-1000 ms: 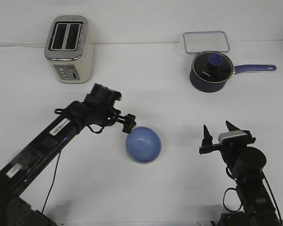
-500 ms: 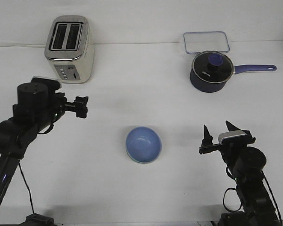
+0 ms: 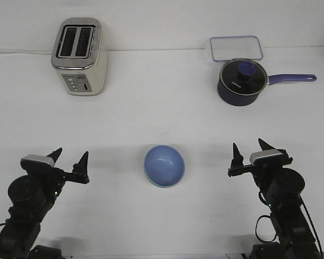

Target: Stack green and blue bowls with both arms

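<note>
The glossy periwinkle blue bowl (image 3: 164,165) is seen nested on the pale green bowl mid-table; left gripper (image 3: 69,157) and right gripper (image 3: 249,149) are spread, empty. A careless sweep could topple it.

Glossy periwinkle blue bowl (image 3: 164,165), upright, mouth open upward, lower centre of frame on white surface, thin pale green rim of second bowl showing beneath its lower edge
</note>
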{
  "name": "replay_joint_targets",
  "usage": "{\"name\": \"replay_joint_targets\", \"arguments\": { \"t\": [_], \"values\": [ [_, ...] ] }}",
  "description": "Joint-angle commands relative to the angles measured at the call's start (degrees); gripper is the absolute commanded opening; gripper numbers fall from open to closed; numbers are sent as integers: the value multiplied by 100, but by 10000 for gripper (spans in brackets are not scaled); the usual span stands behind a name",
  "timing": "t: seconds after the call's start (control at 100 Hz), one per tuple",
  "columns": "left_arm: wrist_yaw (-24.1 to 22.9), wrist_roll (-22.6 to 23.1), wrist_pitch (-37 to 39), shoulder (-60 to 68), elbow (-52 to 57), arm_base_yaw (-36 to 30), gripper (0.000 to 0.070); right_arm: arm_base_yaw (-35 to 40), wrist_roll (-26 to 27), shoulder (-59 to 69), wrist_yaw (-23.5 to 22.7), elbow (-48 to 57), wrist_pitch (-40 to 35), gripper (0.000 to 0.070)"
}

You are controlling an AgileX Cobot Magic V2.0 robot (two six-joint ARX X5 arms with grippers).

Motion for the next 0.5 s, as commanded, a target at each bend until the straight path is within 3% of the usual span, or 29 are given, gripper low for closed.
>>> {"name": "replay_joint_targets", "arguments": {
  "t": [0.0, 0.14, 0.38, 0.43, 0.49],
  "values": [
    [-13, -315, 223, -210, -133, -9, 585, 15, 61, 22, 2, 68, 72, 552],
    [-120, -57, 199, -474, -175, -9, 585, 15, 61, 22, 2, 68, 74, 552],
    [-120, -57, 205, -621, -173, -9, 572, 15, 61, 22, 4, 68, 72, 548],
    [-120, -57, 201, -636, -173, -11, 510, 15, 61, 22, 4, 68, 74, 510],
    [-120, -57, 192, -636, -173, -11, 335, 15, 61, 22, 4, 68, 72, 361]
  ]
}}
